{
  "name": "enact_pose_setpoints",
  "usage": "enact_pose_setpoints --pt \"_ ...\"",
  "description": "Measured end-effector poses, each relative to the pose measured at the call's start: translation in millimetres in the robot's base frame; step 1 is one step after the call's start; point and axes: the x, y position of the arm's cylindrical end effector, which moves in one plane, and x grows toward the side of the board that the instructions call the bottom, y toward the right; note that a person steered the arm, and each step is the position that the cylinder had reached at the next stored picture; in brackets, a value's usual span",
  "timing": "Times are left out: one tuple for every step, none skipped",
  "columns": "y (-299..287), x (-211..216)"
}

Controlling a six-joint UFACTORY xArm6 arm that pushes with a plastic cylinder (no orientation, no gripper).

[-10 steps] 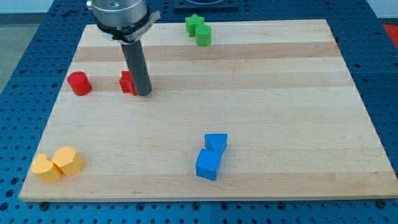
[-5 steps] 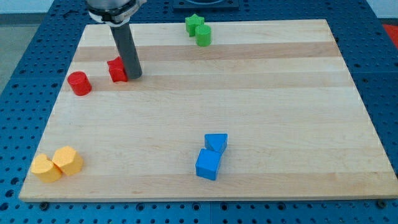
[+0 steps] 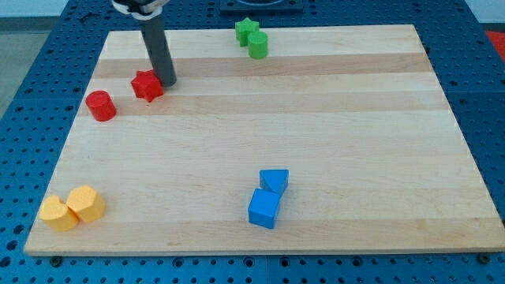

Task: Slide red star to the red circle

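A: Quick one. My tip [image 3: 166,81] sits on the wooden board [image 3: 331,118], touching the red star [image 3: 147,85] on the star's right, slightly toward the view's top.

B: Target?

A: The red circle [image 3: 101,106] is left of the tip and a bit toward the view's bottom, just beyond the star. Star and circle are near each other but apart; a strip of bare wood shows between them.

B: Gripper state?

A: No fingers here, just a bare rod. Nothing opens, closes or holds; it only pushes.

B: Risk?

A: The contact looks off-centre, on the star's upper right. My guess: a straight leftward push spins the star, or it slips past the circle on the top side, since the circle lies lower in the view. Pushing too hard could also knock the circle away.

B: Other blocks?

A: All well apart from the tip. Green star [image 3: 246,30] and green cylinder [image 3: 258,45] to its right near the top edge, blue cube [image 3: 263,208] touching a blue triangular block [image 3: 274,181] toward bottom right, and two yellow blocks [image 3: 72,209] far below, shapes unclear.
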Motion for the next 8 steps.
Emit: enact_pose_setpoints --pt "-8.6 10.6" --pt "-8.6 10.8" --pt "-8.1 17.0" --pt "-8.1 29.5" --pt "-8.3 31.8" --pt "-13.1 32.1" --pt "-21.7 32.1" --pt "-28.4 32.1"
